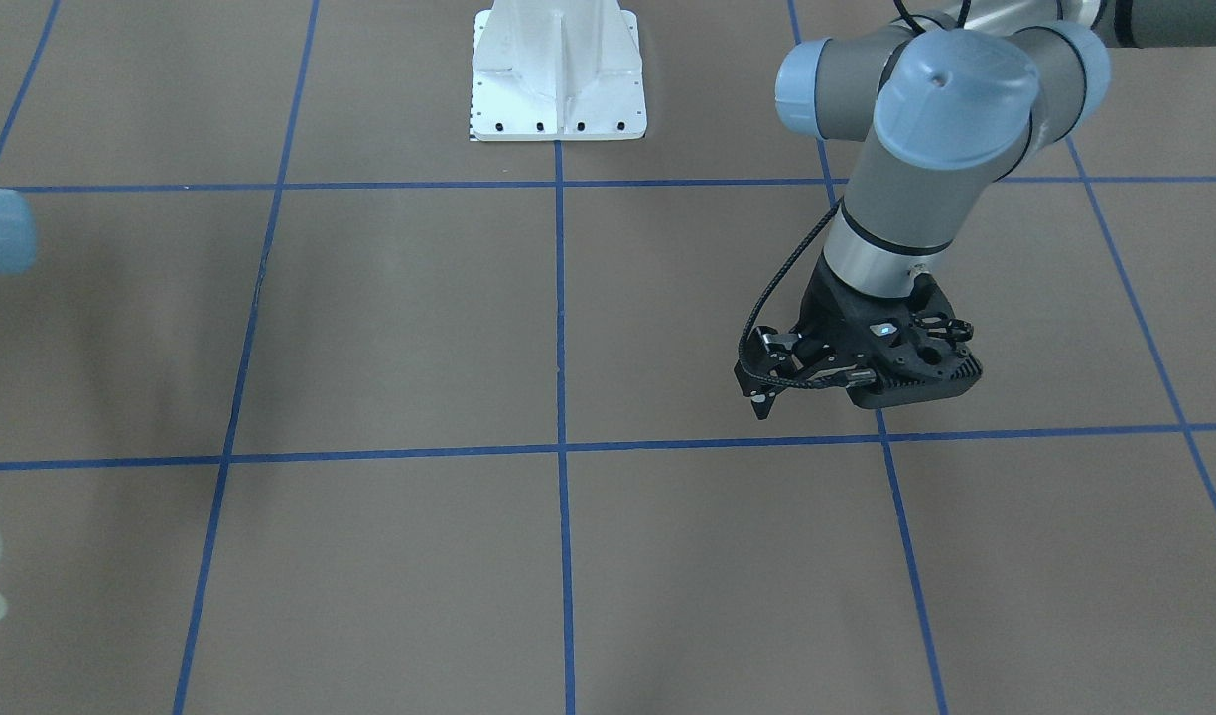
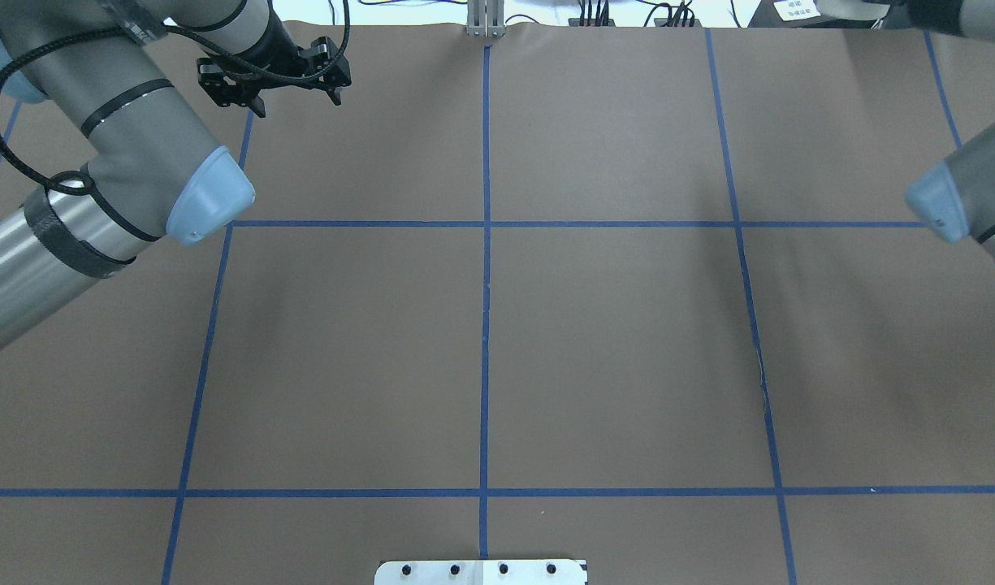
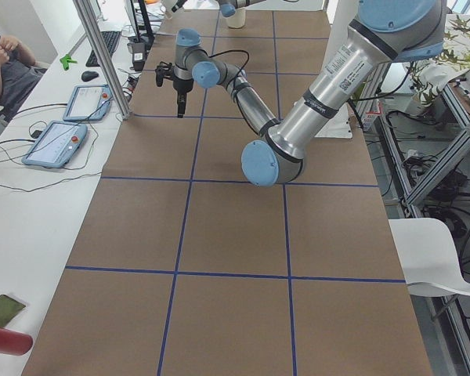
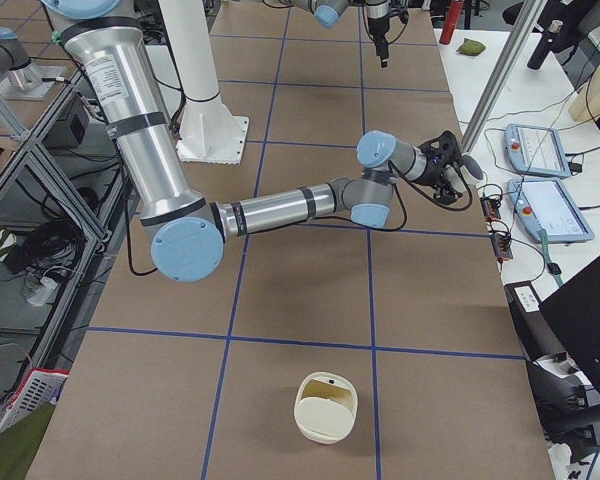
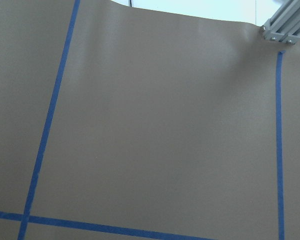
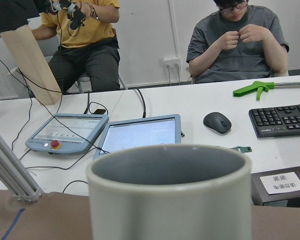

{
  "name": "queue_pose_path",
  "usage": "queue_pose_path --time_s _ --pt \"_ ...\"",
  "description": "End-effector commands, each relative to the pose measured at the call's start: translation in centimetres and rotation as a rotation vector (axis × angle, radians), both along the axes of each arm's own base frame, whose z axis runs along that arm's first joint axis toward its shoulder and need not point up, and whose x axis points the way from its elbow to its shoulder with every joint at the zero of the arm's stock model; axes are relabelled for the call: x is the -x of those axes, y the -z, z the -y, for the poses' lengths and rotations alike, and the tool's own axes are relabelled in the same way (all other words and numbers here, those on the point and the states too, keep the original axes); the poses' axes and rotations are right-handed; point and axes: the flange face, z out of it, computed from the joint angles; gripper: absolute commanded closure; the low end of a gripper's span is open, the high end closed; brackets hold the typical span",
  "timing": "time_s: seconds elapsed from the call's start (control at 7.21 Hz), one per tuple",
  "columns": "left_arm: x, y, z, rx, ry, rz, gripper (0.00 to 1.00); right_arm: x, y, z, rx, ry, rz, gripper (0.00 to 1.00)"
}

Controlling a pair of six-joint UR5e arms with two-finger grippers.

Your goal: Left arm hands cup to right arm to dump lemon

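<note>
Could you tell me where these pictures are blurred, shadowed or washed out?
Right wrist view: the cup fills the foreground and looks slightly soft, while the desk behind it is sharp. Overhead view: only faint, diffuse shadows on the table. Left wrist view: the strip beyond the table's far edge is washed out.

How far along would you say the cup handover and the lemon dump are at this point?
Done, it seems: the handover. The left gripper hangs open and empty, away from the cup. In hand: the cup stands upright right before the right wrist camera; the grip itself is hidden. To do: tipping it; no lemon shows anywhere.
</note>
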Motion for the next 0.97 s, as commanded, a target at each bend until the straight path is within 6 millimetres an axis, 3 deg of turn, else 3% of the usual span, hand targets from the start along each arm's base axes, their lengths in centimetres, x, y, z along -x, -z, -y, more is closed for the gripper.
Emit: queue_pose_path --time_s 0.0,0.14,0.42,0.69,0.83 --pt "1.4 0.9 1.6 0.119 -0.018 -0.087 0.00 10.2 7.2 -4.1 0.016 0.021 -0.133 1.00" --pt "1.6 1.5 1.9 0.171 0.010 -0.082 0.00 14.6 10.5 -6.8 0.012 0.022 -0.176 1.00" --pt "1.7 6.0 1.6 0.262 -0.036 -0.091 0.00 22.1 13.2 -11.3 -0.017 -0.001 -0.249 1.00" --pt "1.6 7.4 0.9 0.307 -0.090 -0.133 0.00 26.9 14.7 -15.5 -0.090 -0.040 -0.285 1.00" --pt "1.3 7.5 0.7 0.323 -0.108 -0.137 0.00 28.1 16.2 -16.8 -0.118 -0.037 -0.271 1.00"
